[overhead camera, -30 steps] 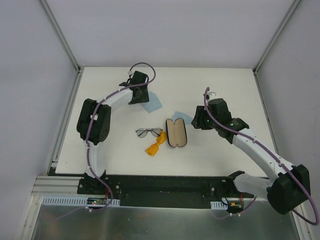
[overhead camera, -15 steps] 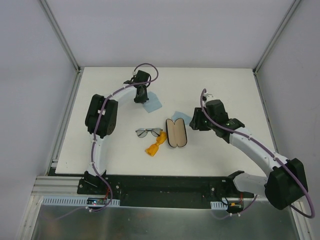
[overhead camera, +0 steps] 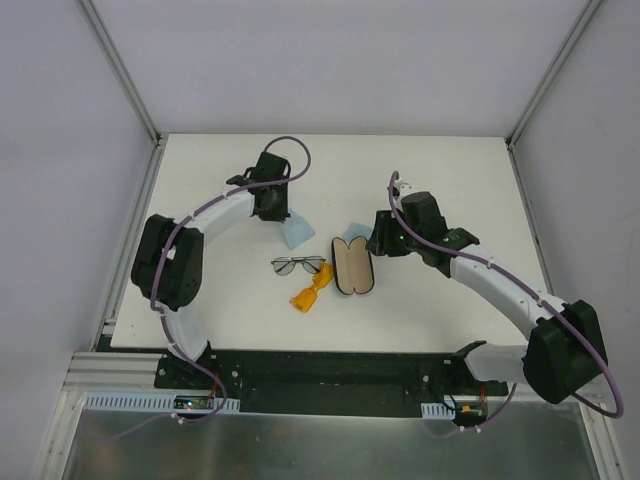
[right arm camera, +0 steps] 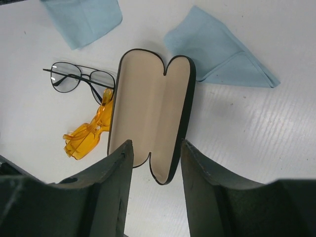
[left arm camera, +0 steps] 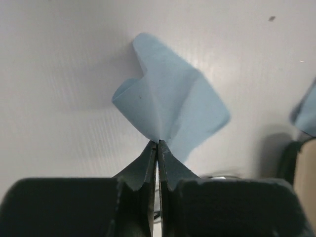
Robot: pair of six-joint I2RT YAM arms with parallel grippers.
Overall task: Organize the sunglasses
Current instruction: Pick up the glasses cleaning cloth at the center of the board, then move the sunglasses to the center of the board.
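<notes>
Your left gripper (left arm camera: pixel 158 144) has clamped shut and is pulling the pinched light-blue cloth (left arm camera: pixel 170 106) from the desk's (overhead camera: pixel 450 170) far edge, probably for the open case (right arm camera: pixel 148 113); your right gripper (right arm camera: pixel 156 146) is hovering spread above it.

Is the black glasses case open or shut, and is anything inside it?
Open and empty. The case lies spread flat, beige lining up; the wire sunglasses and orange sunglasses lie outside it.
</notes>
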